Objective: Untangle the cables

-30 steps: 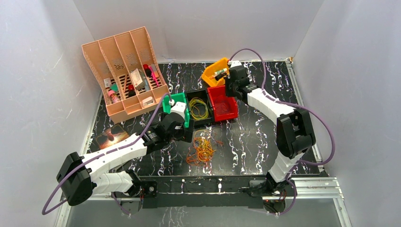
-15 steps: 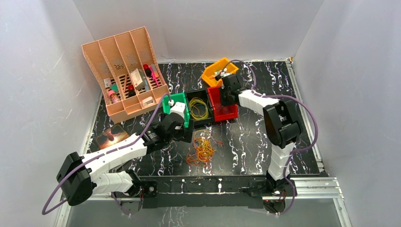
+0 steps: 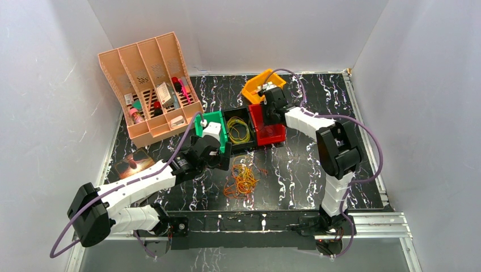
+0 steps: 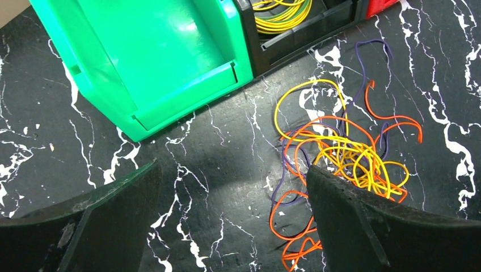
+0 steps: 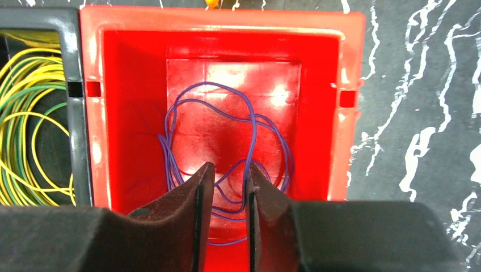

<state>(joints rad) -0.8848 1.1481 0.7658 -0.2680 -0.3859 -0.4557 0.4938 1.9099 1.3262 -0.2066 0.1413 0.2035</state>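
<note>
A tangle of orange, yellow and purple cables (image 3: 243, 178) lies on the black marbled table in front of the bins. In the left wrist view the tangle (image 4: 340, 153) lies by my right fingertip. My left gripper (image 3: 220, 158) (image 4: 232, 167) is wide open and empty, low over the bare table between the green bin (image 4: 153, 56) and the tangle. My right gripper (image 3: 271, 116) (image 5: 230, 165) hovers over the red bin (image 5: 351, 73), jaws a narrow gap apart. A purple cable loop (image 5: 227, 113) lies on the bin floor, and one strand runs along the right finger's inner edge.
A black bin (image 3: 230, 116) between the green bin (image 3: 212, 119) and the red bin (image 3: 272, 136) holds yellow and green cable loops (image 5: 28, 130). An orange bin (image 3: 255, 86) sits tilted behind the red one. A peach organiser (image 3: 150, 85) with small items stands at the back left.
My right arm has lowered its gripper over the red bin. The left arm has hardly moved.
</note>
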